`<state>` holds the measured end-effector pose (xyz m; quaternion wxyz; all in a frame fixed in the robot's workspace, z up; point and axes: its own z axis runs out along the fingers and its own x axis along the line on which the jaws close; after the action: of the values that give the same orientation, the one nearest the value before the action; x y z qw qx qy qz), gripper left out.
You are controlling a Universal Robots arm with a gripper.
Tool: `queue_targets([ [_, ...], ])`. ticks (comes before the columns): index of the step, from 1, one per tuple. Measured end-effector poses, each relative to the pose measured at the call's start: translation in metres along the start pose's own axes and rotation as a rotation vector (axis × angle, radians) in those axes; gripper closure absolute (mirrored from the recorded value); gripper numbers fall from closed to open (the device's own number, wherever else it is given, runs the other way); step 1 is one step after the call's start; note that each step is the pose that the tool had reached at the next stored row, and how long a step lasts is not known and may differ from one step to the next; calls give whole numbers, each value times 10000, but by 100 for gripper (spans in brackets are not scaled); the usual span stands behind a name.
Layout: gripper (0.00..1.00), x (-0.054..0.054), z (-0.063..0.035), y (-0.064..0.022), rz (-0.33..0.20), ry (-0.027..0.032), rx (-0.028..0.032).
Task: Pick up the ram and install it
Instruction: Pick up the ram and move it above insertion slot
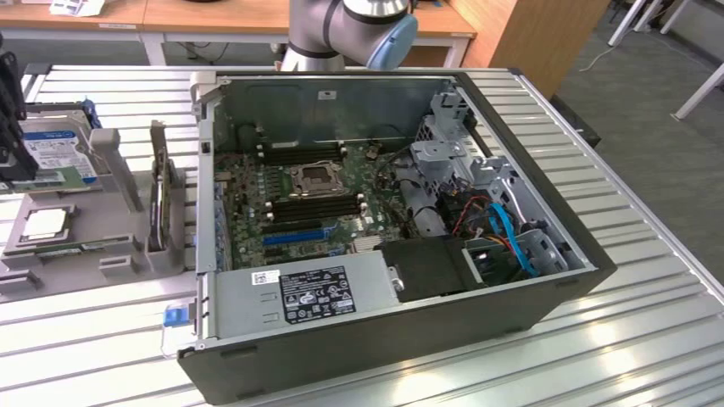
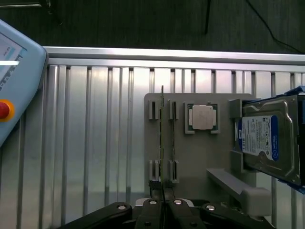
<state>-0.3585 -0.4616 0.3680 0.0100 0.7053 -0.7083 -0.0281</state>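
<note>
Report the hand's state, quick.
Hand: closed, holding the ram. The ram is lifted out of its grey holder.

hard drive label, power supply label, print unreadable

A ribbed metal counter caught bright reflections. Beyond it stood pale wooden desks and a wooden cabinet; grey carpet lay on the exterior view's right.
</note>
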Motion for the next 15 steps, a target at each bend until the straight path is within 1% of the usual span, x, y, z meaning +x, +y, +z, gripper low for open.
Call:
queue_targets([
  [6,89,-2,-90,4,0,-1,0],
  [15,89,-5,-188,9,0,-5,0],
])
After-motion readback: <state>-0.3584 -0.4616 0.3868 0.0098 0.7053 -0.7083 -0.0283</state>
